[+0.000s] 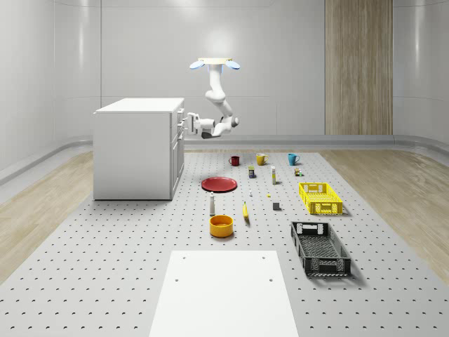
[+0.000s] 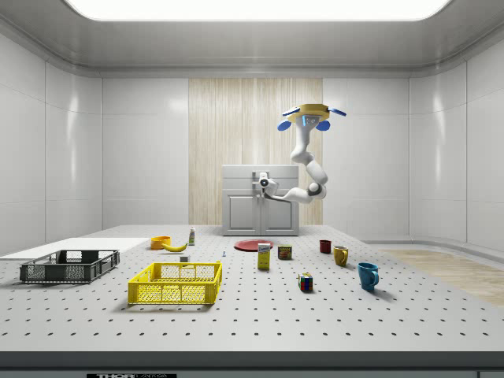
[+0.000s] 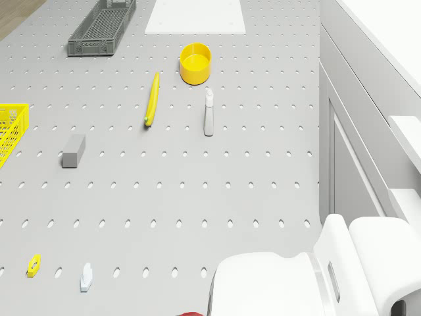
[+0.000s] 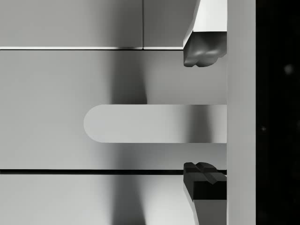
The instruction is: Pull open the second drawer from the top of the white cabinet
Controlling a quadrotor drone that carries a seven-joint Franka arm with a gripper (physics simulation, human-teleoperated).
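The white cabinet (image 1: 137, 147) stands on the perforated table at the whole-scene view's left, its drawer fronts facing right. The drone (image 1: 217, 64) hovers in the air beside that front, higher than the cabinet top. Its arm bends down and reaches to the upper part of the front, where the gripper (image 1: 184, 125) sits at a drawer. From the side, the gripper (image 2: 264, 183) lies against the cabinet (image 2: 260, 213). Through the wrist camera a rounded bar handle (image 4: 150, 123) runs between the two fingertips (image 4: 204, 51). The gripper (image 4: 205, 117) is open and straddles the handle with gaps on both sides.
On the table beside the cabinet lie a red plate (image 1: 219, 184), a yellow bowl (image 1: 221, 225), a banana (image 1: 245, 210) and a small bottle (image 1: 212, 203). Mugs (image 1: 261, 159) stand farther back. A yellow crate (image 1: 320, 197) and a black crate (image 1: 320, 247) sit at the right.
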